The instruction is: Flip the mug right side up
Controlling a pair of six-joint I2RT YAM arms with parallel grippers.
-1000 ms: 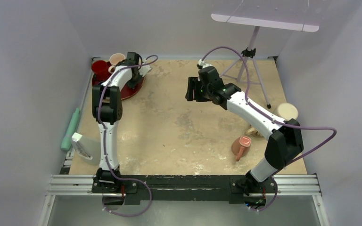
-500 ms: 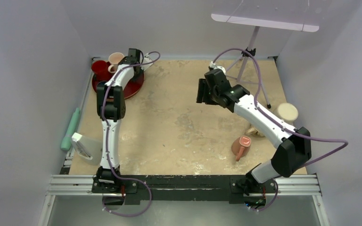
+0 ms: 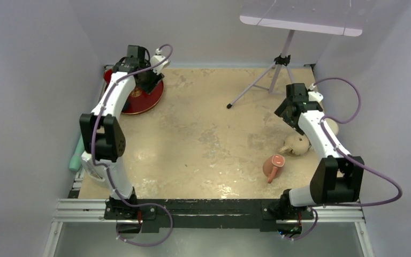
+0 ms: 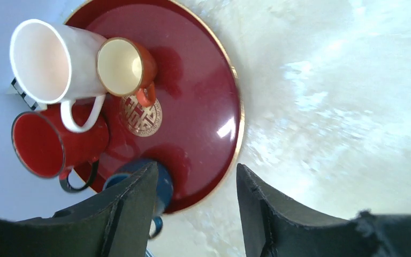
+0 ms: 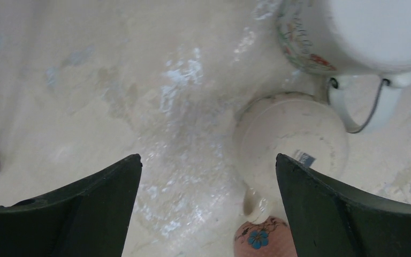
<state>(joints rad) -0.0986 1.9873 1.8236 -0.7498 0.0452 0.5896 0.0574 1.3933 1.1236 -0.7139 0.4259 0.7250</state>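
We locate the cream ceramic mug (image 5: 291, 140) standing base-up on the counter (image 5: 112, 80); the turn is not yet done. The right tool (image 5: 206, 160) hangs released above it, gripping nothing. The left tool (image 4: 197, 168) is likewise released, over the round red tray (image 4: 203, 107).

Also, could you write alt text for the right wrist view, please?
A cream ceramic mug sits base-up on the beige table, below the open right gripper and partly behind one finger. A white floral-patterned mug is at top right, and a pink flowered mug peeks in at the bottom.

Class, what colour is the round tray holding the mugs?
The tray is dark red, gold-rimmed; left wrist view.
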